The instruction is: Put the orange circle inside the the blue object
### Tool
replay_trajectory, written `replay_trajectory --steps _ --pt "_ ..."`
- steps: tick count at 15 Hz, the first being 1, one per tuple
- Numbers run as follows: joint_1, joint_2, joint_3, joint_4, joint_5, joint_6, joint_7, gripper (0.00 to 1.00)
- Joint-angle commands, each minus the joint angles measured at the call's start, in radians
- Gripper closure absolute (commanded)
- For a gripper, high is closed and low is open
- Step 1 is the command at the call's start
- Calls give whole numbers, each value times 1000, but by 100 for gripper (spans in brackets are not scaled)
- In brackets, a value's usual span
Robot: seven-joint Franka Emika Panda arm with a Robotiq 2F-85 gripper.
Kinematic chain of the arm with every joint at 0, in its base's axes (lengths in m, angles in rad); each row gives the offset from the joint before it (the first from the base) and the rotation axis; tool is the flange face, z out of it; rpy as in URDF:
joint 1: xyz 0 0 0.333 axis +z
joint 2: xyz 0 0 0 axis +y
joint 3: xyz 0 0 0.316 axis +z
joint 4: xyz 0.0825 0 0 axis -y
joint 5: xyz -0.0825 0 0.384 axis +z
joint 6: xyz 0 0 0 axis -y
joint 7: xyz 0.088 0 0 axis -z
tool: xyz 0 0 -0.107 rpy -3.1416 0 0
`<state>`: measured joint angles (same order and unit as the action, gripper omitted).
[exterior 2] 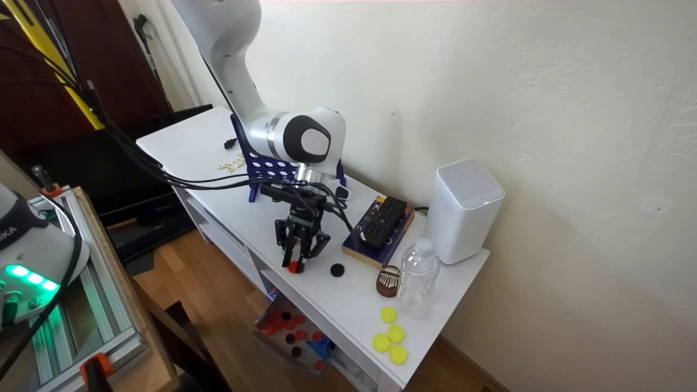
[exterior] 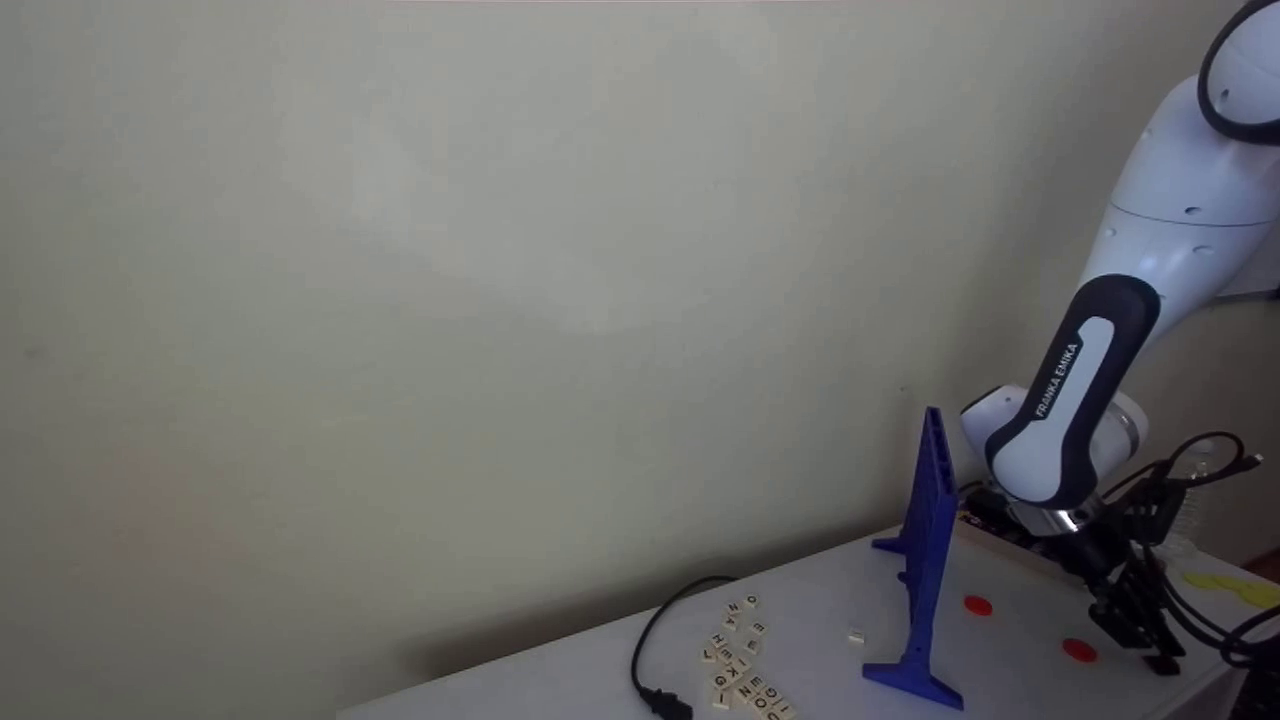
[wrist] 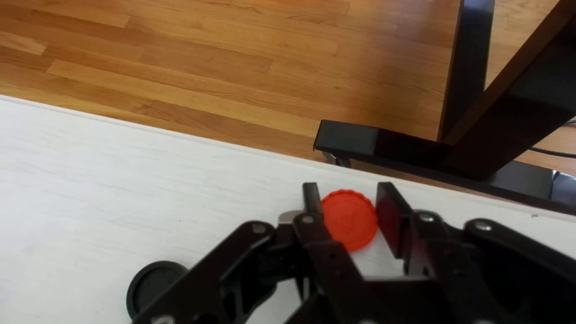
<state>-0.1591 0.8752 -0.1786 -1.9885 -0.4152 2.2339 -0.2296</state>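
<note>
The orange-red disc (wrist: 350,220) sits between my fingertips in the wrist view. My gripper (wrist: 347,191) touches it on both sides, and the gap matches its width. In an exterior view the gripper (exterior 2: 292,264) is down at the white table top with the disc (exterior 2: 294,267) at its tips. I cannot tell if the disc is lifted off the table. The blue object (exterior: 930,560) stands upright, seen edge-on, with flat feet and a slotted top. In an exterior view the blue object (exterior 2: 259,169) shows a panel of round holes, partly hidden by the arm. The gripper is apart from it.
Two red discs (exterior: 978,605) lie between the blue object and the gripper. A black disc (wrist: 155,285) is beside the gripper. A book (exterior 2: 375,231) with a remote, a bottle (exterior 2: 419,280), yellow discs (exterior 2: 396,333) and letter tiles (exterior: 735,660) share the table. The table edge (wrist: 252,150) is close.
</note>
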Motion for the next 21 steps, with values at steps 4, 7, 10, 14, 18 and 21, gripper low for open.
replay_trajectory --steps 4,7,10,14,18,21 --pt "-46 -122 -9 -158 -9 219 -38 89" --pt "-62 -187 -11 -247 -8 356 -55 89" --pt "-79 -255 2 -325 10 466 -86 89" --pt "-74 -359 -1 -424 19 549 -92 89" --pt "-64 -486 -4 -501 25 568 -88 89" --pt "-61 -585 -1 -546 30 567 -92 89"
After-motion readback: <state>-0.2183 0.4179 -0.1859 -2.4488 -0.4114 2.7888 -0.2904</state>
